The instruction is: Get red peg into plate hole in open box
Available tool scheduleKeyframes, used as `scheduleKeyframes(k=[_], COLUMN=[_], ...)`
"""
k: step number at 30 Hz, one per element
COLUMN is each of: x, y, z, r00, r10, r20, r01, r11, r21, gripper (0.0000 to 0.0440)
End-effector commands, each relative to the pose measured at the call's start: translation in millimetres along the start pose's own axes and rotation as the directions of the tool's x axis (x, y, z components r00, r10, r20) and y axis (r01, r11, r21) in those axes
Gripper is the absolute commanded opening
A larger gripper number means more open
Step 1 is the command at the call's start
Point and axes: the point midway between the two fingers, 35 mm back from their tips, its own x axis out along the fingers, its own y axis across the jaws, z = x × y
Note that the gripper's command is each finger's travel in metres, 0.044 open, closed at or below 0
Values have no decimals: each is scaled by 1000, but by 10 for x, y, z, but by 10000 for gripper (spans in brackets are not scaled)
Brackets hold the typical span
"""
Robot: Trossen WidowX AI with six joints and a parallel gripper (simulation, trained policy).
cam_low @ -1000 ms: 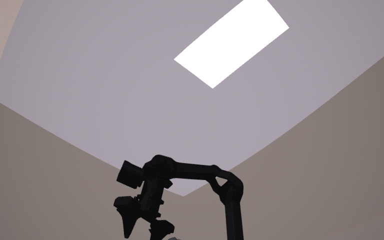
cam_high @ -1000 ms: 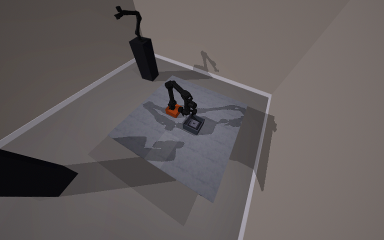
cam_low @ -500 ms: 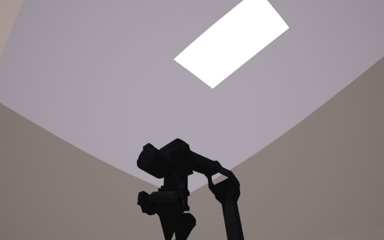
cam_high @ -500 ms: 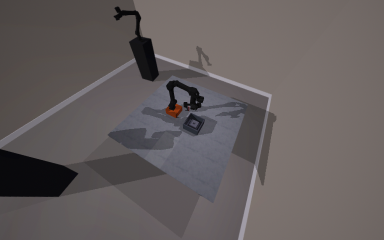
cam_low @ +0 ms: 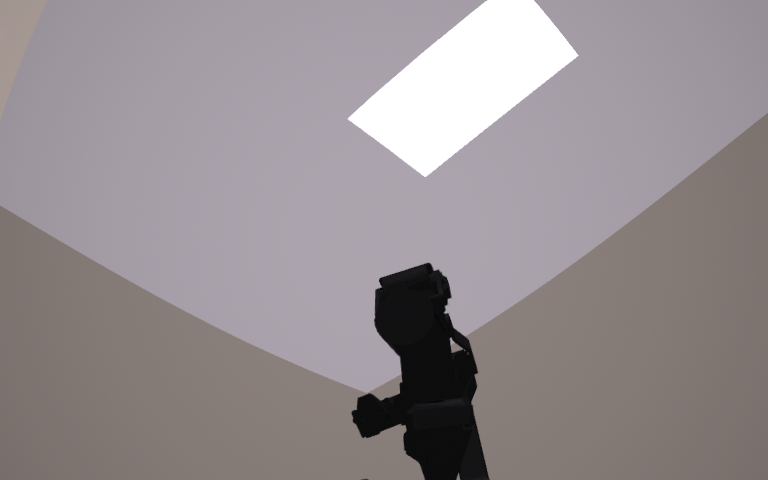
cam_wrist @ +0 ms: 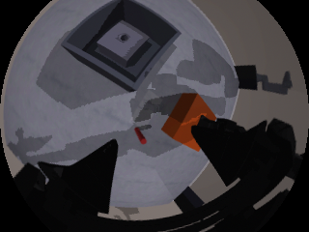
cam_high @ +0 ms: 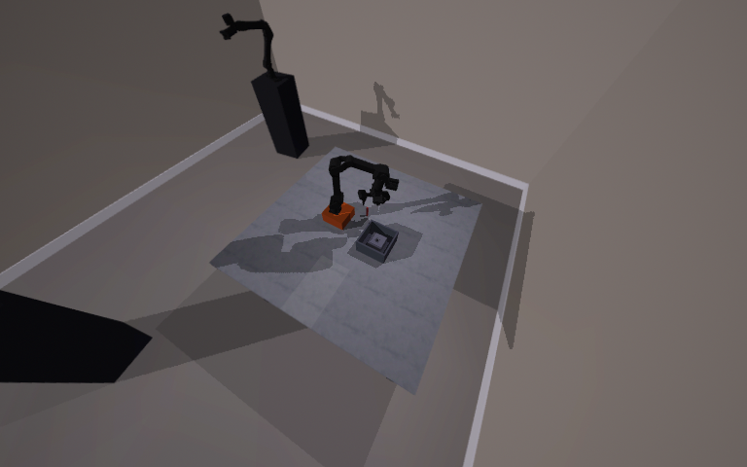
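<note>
Your red peg (cam_high: 367, 211) (cam_wrist: 140, 135), slim and plain, stands upright outside the box (cam_high: 370, 252) (cam_wrist: 98, 67), toward the far edge of the grey-veined surface (cam_high: 379, 324) (cam_wrist: 72, 126). Your pincer (cam_high: 371, 205) (cam_low: 403, 414) (cam_wrist: 154, 136) is spread, gripping nothing. Brownish walls (cam_high: 633, 247) (cam_low: 101, 350) surround you.

1 red peg (cam_high: 367, 211) (cam_wrist: 140, 135), 1 open box (cam_high: 370, 251) (cam_wrist: 98, 67), 1 plate (cam_high: 372, 243) (cam_wrist: 112, 41), 1 orange block (cam_high: 335, 219) (cam_wrist: 185, 127).

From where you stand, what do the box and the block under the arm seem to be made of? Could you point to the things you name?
The box (cam_high: 384, 253) (cam_wrist: 98, 66): probably matte plastic or painted wood, given its flat grey walls without grain or shine. The orange block (cam_high: 334, 219) (cam_wrist: 181, 130): perhaps plastic, evenly coloured with smooth faces.
</note>
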Motion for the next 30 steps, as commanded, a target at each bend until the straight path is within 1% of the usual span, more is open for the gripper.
scheduleKeyframes(k=[1, 7, 13, 20, 30], x=[87, 233, 414, 674, 1133], y=[3, 42, 104, 183, 288], z=[-221, -439, -558, -611, -626], r00=[999, 997, 996, 996, 996], r10=[-47, -78, -81, -69, -31], r20=[-9, 1, 22, 52, 86], r01=[47, 78, 83, 76, 46], r11=[998, 994, 990, 986, 984], r21=[-33, -73, -110, -148, -172], gripper=[440, 440, 440, 440, 440])
